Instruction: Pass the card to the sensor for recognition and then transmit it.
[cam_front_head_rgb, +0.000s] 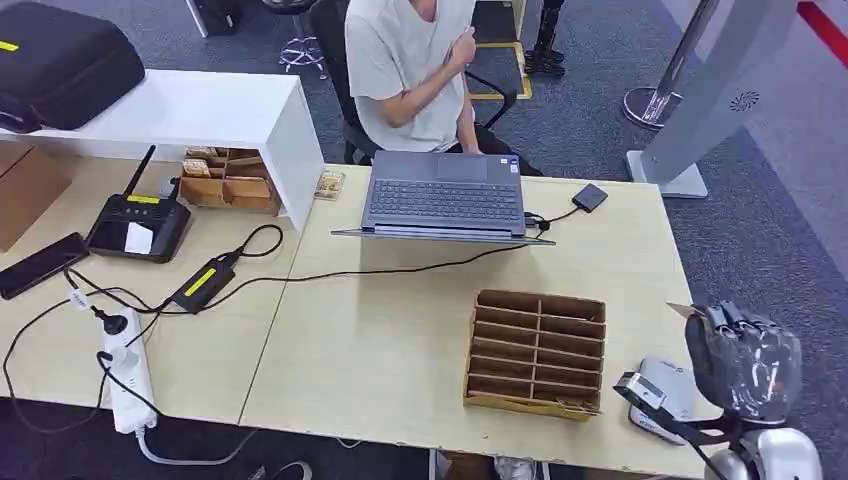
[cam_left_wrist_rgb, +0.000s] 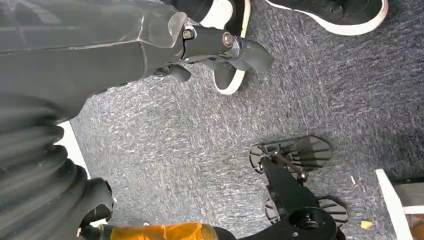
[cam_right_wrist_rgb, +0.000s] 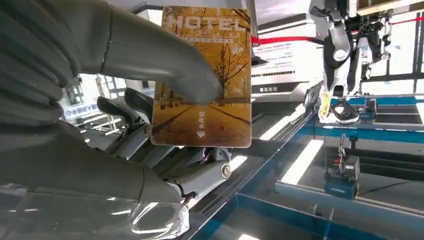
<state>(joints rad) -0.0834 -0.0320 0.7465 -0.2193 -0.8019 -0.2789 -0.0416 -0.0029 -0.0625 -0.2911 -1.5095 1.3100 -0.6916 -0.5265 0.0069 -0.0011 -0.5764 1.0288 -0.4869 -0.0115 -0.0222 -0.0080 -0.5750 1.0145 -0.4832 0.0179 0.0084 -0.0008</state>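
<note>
1 card, printed HOTEL, stands pinched between the right hand's thumb and fingers at the head view's lower right. Its long axis runs away from the palm, the white sensor just beside it, lower left. The left hand is open.

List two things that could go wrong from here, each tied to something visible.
1. The robot's right hand pinches the yellow hotel key card with just a thumb across its face, so it may slip.
2. The hand is raised beside the white card reader at the beige table's edge; lowering could knock it or the brown slotted cardboard organiser.
</note>
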